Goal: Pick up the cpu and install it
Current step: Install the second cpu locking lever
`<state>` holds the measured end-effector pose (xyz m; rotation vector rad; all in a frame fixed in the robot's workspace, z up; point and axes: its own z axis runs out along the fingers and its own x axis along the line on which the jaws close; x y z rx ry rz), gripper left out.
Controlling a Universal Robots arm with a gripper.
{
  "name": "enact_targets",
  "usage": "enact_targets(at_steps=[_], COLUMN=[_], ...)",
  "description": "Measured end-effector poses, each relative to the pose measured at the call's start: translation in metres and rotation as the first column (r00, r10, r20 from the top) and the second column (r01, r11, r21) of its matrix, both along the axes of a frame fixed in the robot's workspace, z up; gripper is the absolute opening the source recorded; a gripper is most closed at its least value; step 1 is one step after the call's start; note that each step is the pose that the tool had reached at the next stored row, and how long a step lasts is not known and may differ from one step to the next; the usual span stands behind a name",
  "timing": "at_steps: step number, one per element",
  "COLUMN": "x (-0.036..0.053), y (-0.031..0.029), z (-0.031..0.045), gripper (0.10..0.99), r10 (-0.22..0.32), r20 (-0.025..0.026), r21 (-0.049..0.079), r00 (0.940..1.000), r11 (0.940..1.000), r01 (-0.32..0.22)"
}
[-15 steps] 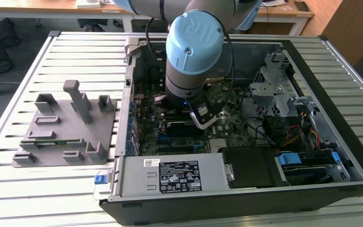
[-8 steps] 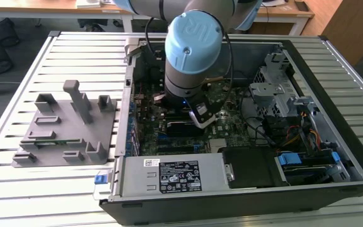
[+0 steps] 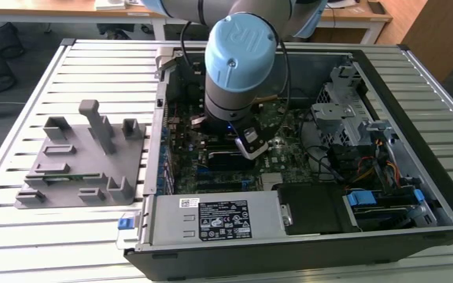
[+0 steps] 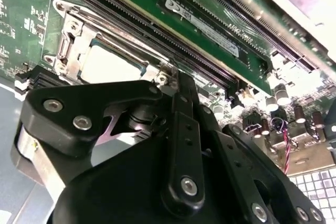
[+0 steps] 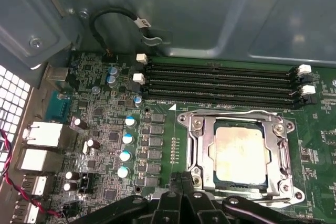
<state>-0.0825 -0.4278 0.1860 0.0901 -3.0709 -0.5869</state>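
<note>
**The chip lies in its socket, the arm hangs just above the board**

A slatted metal table (image 3: 92,236) carries an open computer case (image 3: 415,71), and office desks stand behind it.

The cpu (image 5: 239,153), one flat square chip with a pale metal top, already sits inside the socket frame (image 5: 197,145) on the motherboard (image 5: 105,129); the second wrist view shows it there too. I judge it light and stiff but fragile. Its smooth top may slip, so the edges look like the safer place to hold it, never the underside with its contacts.

The gripper (image 5: 181,192) hovers close over the board, just beside the socket frame and not touching the chip. Its black fingers (image 4: 181,129) seem drawn together, with nothing between them.

Beyond the socket I count four long memory slots (image 5: 220,82), apparently unfilled. Near them stand four blue-topped capacitors (image 5: 126,145) in one column. On the exterior view's left, one grey fixture block (image 3: 85,159) rests on the table, close beside the case.
</note>
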Motion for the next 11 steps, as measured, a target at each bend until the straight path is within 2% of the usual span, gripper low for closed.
enact_targets(at_steps=[6,11], x=[-0.0001,-0.0001], y=[-0.0001,-0.0001], z=[0.0143,0.0234], gripper=[0.106,0.106], r10=[0.000,0.000], r20=[-0.0001,-0.0001], r21=[0.000,0.000], r00=[1.0000,1.0000], r11=[1.0000,1.0000], r01=[0.000,0.000])
